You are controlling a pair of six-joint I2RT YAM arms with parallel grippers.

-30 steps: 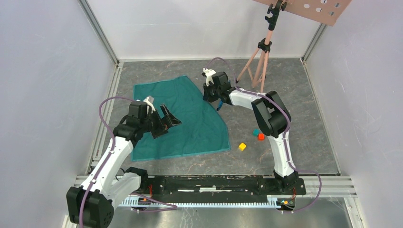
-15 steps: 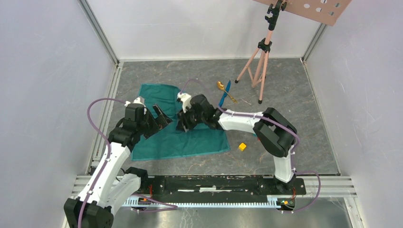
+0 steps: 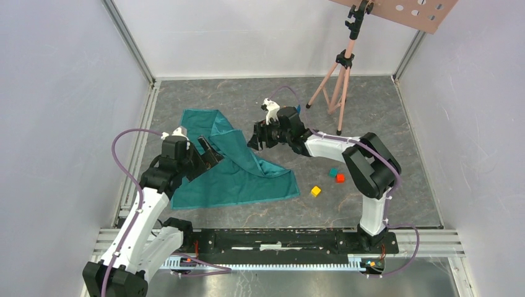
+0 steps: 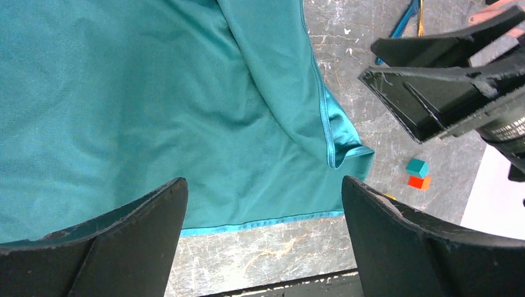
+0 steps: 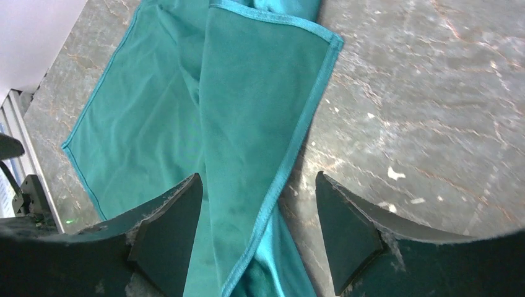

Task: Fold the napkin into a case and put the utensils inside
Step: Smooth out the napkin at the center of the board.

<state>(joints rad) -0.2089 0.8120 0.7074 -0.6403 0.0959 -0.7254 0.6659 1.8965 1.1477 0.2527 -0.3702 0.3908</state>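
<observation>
**Item 1. Napkin** (image 3: pixel 238 176). A teal-green cloth, flat on the table (image 3: pixel 371 124), left of centre. One flap lies diagonally across the sheet, with its hemmed edge uppermost. I judge this to be a first fold towards the case. The bundle is not yet narrow or long.

**Item 2. My right pincer** (image 5: pixel 257 179). The jaws stand apart with nothing between them. It hangs just above the flap's hem, and the cloth lies loose beneath. I judge it is placed there to tend that flap.

**Item 3. My left pincer** (image 4: pixel 263 182). It is spread fully wide and empty, hovering over the napkin's left part. It does not touch the cloth. It is probably stationed to pin the sheet or take an edge for the next fold.

**Item 4. Utensils.** The blue stick (image 4: pixel 401 17) and the gold spoon (image 4: pixel 420 8) lie close together on bare table beyond the napkin's right edge, outside the cloth. They are largely hidden behind my right arm in the top view. I judge they are kept aside until the case exists.

**Item 5. Cubes.** The teal cube (image 3: pixel 333 172) and the red cube (image 3: pixel 340 178) sit just beside each other, with the yellow cube (image 3: pixel 316 191) near them. All three are right of the napkin.

**Item 6. Tripod** (image 3: pixel 337 80). It stands at the far right and carries a perforated board (image 3: pixel 402 9).

**Item 7. Writing.** There is small pale print on my right pincer's body, too small to read. I see no brand or label elsewhere.
</observation>
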